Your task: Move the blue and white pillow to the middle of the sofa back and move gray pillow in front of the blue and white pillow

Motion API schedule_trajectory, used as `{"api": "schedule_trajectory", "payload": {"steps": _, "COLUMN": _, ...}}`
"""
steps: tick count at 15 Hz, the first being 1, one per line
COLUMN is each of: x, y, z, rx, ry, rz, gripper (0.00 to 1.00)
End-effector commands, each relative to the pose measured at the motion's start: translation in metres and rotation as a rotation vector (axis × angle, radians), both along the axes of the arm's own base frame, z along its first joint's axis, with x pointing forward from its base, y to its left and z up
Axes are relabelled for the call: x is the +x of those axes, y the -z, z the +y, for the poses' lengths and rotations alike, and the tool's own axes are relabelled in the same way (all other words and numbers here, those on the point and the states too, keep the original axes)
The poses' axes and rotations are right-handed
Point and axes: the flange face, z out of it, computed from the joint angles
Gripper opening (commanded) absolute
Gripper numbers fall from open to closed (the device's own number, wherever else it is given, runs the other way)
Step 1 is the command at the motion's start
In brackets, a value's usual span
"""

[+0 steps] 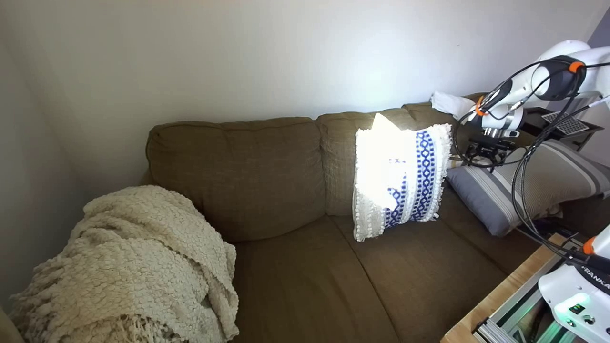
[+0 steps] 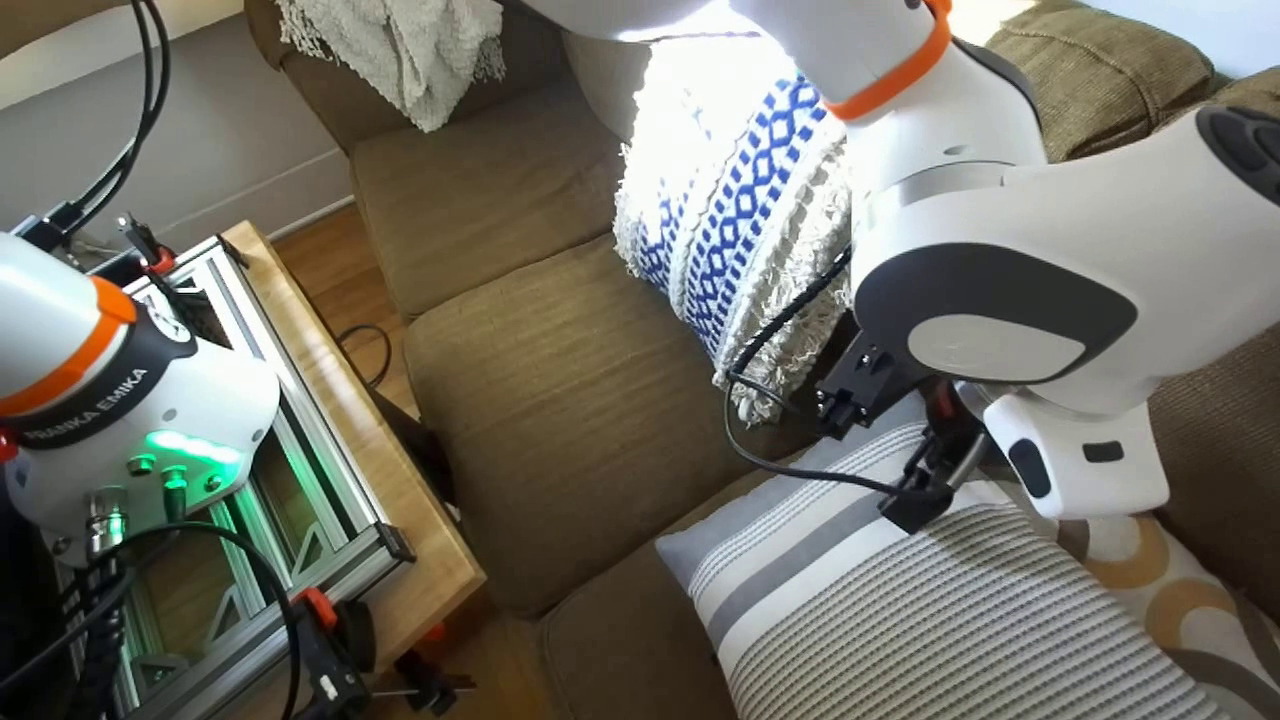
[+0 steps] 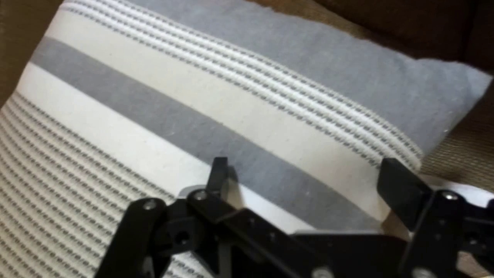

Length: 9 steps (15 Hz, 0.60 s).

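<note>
Nearest the wrist camera stood the jaws, one pair, parted wide and holding nothing, their two black fingertips [image 3: 218, 175] set over the gray pillow [image 3: 216, 104]; whether they touched its cloth was hard to judge from there. Three pillows could be counted. The blue and white pillow [image 1: 421, 176] stood upright before the sofa back [image 1: 233, 176], on the middle one of three seat cushions [image 2: 540, 400], part of it lost in glare in both exterior views. The gray pillow lay tilted near it, over the next cushion along. A ring-patterned pillow [image 2: 1185, 600], partly hidden by the gray one, showed plainly only in an exterior view. One cream blanket [image 1: 143, 262] showed in both exterior views, over a sofa arm [image 2: 330, 100]. One white cloth [image 1: 450, 104], across the top of the sofa back, appeared in an exterior view alone. One robot arm [image 2: 1010, 230] reached over the gray pillow from one wooden desk [image 2: 330, 380].
</note>
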Motion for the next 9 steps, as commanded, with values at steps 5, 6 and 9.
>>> {"api": "schedule_trajectory", "payload": {"steps": 5, "x": 0.001, "y": 0.005, "z": -0.044, "rx": -0.194, "ry": -0.097, "rz": 0.091, "gripper": 1.0}}
{"api": "schedule_trajectory", "payload": {"steps": 6, "x": 0.002, "y": 0.008, "z": -0.046, "rx": -0.219, "ry": -0.091, "rz": 0.085, "gripper": 1.0}}
{"api": "schedule_trajectory", "payload": {"steps": 9, "x": 0.003, "y": 0.016, "z": -0.053, "rx": -0.283, "ry": -0.055, "rz": 0.04, "gripper": 1.0}}
